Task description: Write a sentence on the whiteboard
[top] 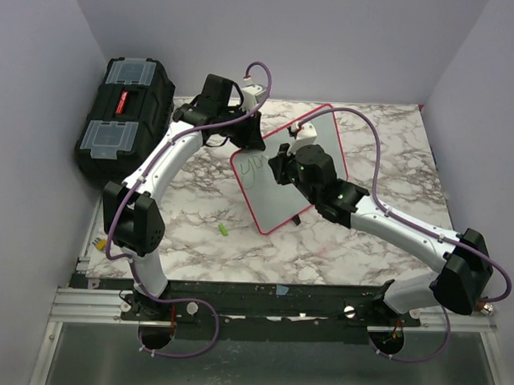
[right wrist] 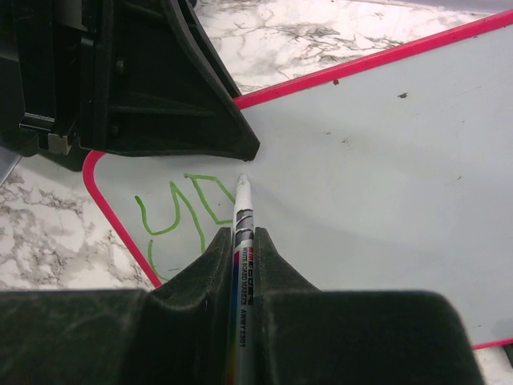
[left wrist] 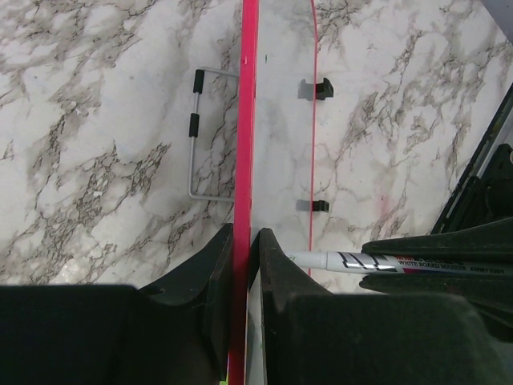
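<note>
The whiteboard (top: pixel 278 202) with a red-pink frame stands tilted at the table's middle. My left gripper (top: pixel 252 135) is shut on its top edge; in the left wrist view the jaws pinch the pink frame (left wrist: pixel 243 160). My right gripper (top: pixel 279 166) is shut on a white board marker (right wrist: pixel 241 241), and the marker tip touches the board face (right wrist: pixel 385 160). The sentence (right wrist: pixel 180 212) is green lettering, a "y" and part of an "o" near the board's upper left corner. The marker also shows in the left wrist view (left wrist: pixel 353 261).
A black toolbox (top: pixel 124 116) with clear lid compartments sits at the back left. A small green marker cap (top: pixel 223 230) lies on the marble table (top: pixel 322 254) in front of the board. The board's wire stand (left wrist: pixel 195 136) shows behind it.
</note>
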`<state>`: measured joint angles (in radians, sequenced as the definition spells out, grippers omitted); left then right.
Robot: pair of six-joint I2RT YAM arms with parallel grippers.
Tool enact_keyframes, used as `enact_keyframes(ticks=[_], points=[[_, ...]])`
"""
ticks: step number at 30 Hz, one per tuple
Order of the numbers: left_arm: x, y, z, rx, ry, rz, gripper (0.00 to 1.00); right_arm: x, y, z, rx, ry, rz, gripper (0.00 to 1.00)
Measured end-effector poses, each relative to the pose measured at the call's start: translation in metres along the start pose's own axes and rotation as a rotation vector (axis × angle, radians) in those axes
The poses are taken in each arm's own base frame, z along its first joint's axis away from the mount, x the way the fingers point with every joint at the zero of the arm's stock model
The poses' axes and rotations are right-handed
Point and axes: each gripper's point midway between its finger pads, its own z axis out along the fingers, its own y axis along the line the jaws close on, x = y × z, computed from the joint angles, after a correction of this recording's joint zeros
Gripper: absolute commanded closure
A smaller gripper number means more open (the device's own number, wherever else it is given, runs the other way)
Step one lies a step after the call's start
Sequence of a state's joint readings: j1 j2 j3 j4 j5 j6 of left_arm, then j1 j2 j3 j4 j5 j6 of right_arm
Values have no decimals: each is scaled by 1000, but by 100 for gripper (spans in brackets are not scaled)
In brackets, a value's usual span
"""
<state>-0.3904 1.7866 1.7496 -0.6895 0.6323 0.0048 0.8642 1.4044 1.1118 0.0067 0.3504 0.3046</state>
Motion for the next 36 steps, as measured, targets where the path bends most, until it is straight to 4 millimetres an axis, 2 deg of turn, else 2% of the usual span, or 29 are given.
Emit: enact_keyframes(ticks=[7, 21, 36], points=[[0, 0, 0, 1, 0, 3, 100, 3, 0, 0, 2, 6, 16, 99], [0, 0, 0, 1, 1, 3, 100, 27, -8, -7, 19, 57, 41, 99], [1, -1, 0, 1, -1, 6, 100, 32, -17, -9, 58, 78, 24, 99]])
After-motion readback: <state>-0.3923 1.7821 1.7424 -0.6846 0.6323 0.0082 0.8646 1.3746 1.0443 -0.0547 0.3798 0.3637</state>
